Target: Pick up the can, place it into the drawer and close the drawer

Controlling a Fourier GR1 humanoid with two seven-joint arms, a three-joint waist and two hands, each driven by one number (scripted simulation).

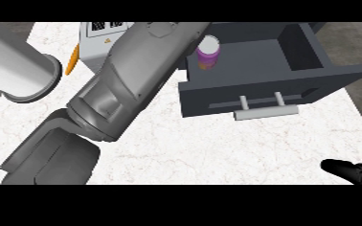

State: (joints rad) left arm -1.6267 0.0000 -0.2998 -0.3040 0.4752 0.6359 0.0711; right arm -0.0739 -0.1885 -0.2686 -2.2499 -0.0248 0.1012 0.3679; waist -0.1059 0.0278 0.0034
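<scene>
1. The can (pixel 208 52), a small purple cylinder with a pale top, stands upright inside the dark grey open drawer (pixel 297 79), near its left wall. Picking up and placing look done, as far as I can judge.
2. What is left: the drawer is pulled out over the white marbled counter (pixel 212 148), its pale bar handle (pixel 265 109) facing the robot, so closing remains.
3. Left to right: a large grey metal cylinder (pixel 25 72) lies at the far left edge, one in number. Beside it an orange sliver (pixel 72 63) peeks out; what it is I cannot tell.
4. Next, one white box with black markings and a warning label (pixel 99 40), partly behind the forearm.
5. One grey forearm (pixel 134 76) reaches diagonally up to the drawer's left edge, just beside the can. Its hand is hidden at the arm's far end, so I cannot tell whether it has let go.
6. One can, one drawer, one handle.
7. At the lower right corner, one black right hand (pixel 344 168) rests, fingers relaxed, grasping nothing.
</scene>
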